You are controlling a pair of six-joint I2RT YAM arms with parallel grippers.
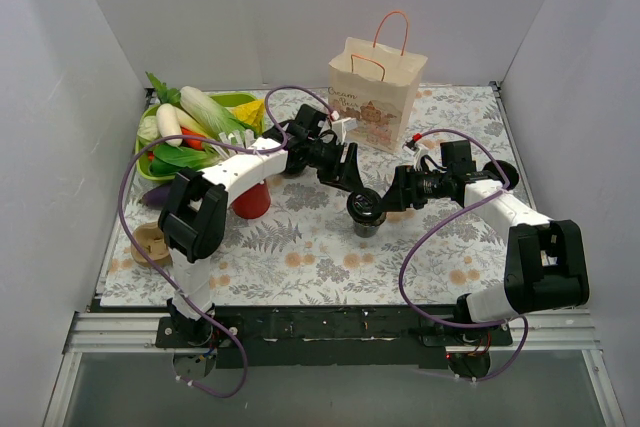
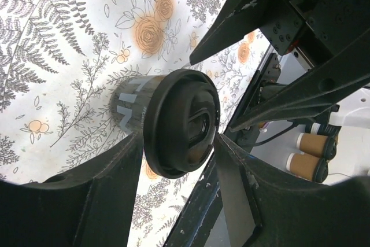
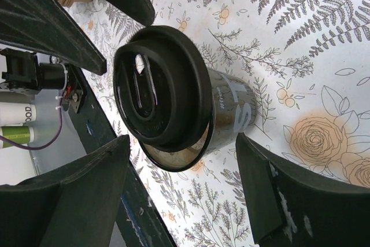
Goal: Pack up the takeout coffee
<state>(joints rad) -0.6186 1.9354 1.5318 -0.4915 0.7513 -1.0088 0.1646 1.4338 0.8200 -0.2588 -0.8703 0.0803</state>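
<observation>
The black coffee cup (image 1: 366,212) is standing upright in the middle of the flowery cloth (image 1: 300,257), in front of the paper bag (image 1: 375,97) and well apart from it. Both arms are reaching in to it, one from each side. The left gripper (image 2: 179,140) is part open at the round black lid (image 2: 182,122), not gripping it. The lid is sitting crooked, so the cup's rim is peeking out under one side. The right gripper (image 3: 184,143) is spread wide, with a finger on each side of the cup, and is not touching it. White letters are running along the cup's side, but I cannot read them. The bag is showing a brown drawing with writing too small to read. Past the table edge, a white bottle (image 3: 17,112) is showing the letters "OOD"
</observation>
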